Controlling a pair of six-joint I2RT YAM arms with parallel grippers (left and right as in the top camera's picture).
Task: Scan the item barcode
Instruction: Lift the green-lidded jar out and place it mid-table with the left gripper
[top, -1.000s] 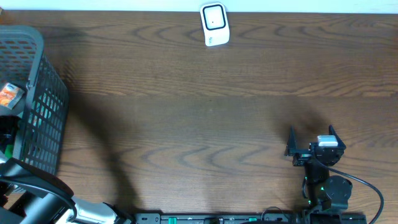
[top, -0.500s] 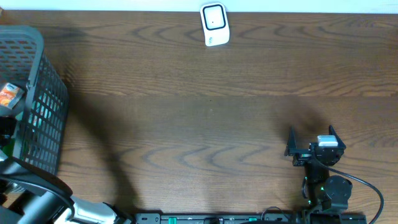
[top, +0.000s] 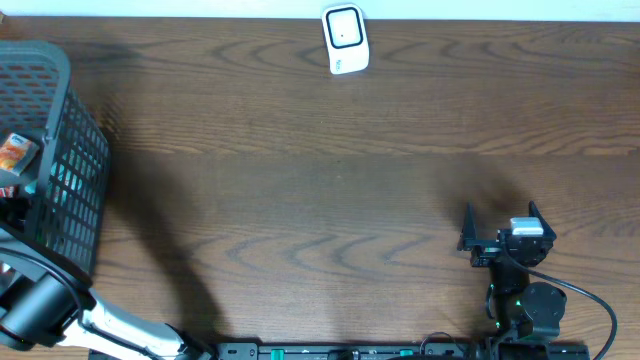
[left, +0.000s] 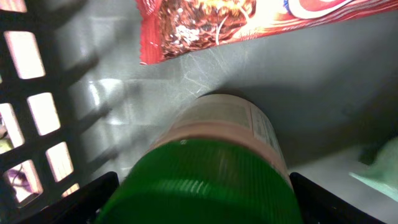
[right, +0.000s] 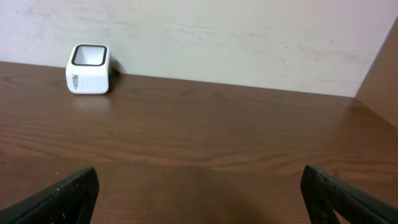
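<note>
The left arm (top: 35, 315) is being seen in a new place at the near left corner. A dark round joint is now showing where a long grey part was a second ago. Nothing else is being moved.

The jar (left: 217, 130) with the green lid (left: 205, 180) is being kept inside the basket (top: 70, 170), at the left of the tabletop (top: 320, 200), near a red snack bag (left: 199, 25). The left end effector (left: 202, 202) is being held wide, one finger each side of the lid. Whether the lid is being squeezed cannot be told. The right end effector (right: 202, 193) is being held wide apart with nothing in it.

The jar is probably hard, smooth and a bit heavy, so it is best gripped at the ridged lid.

The jar is being shown only by the left wrist view. The white scanner (top: 345, 40) at the far edge is being shown only by the other two views.
</note>
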